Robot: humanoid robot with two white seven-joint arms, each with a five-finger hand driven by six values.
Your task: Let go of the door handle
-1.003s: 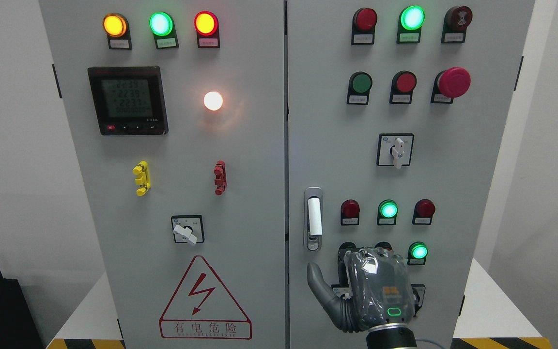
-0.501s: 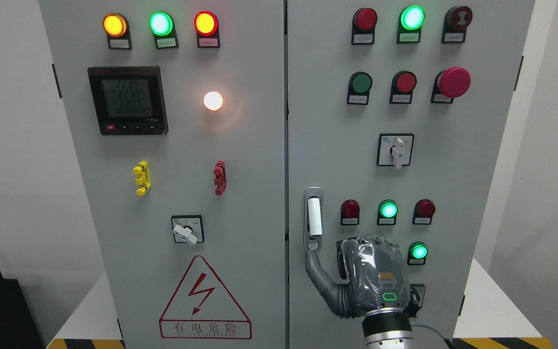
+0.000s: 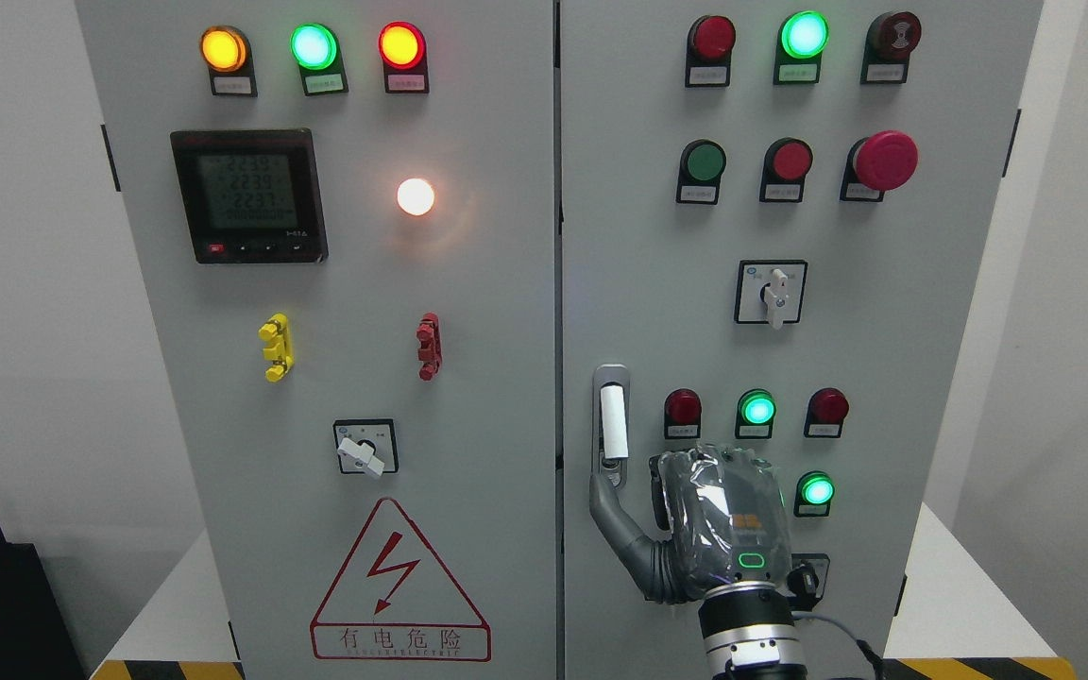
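The cabinet (image 3: 544,283) stands with both doors closed; the handle (image 3: 611,425) sits low on the right door's left edge. The right hand (image 3: 695,529) has risen, fingers relaxed, thumb now overlapping the handle's base, gripping nothing, so release looks done.

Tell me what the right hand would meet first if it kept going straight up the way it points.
The right hand points up along the cabinet's right door. Its thumb tip already overlaps the door handle's lower end, so probably the handle first; depth is unclear.
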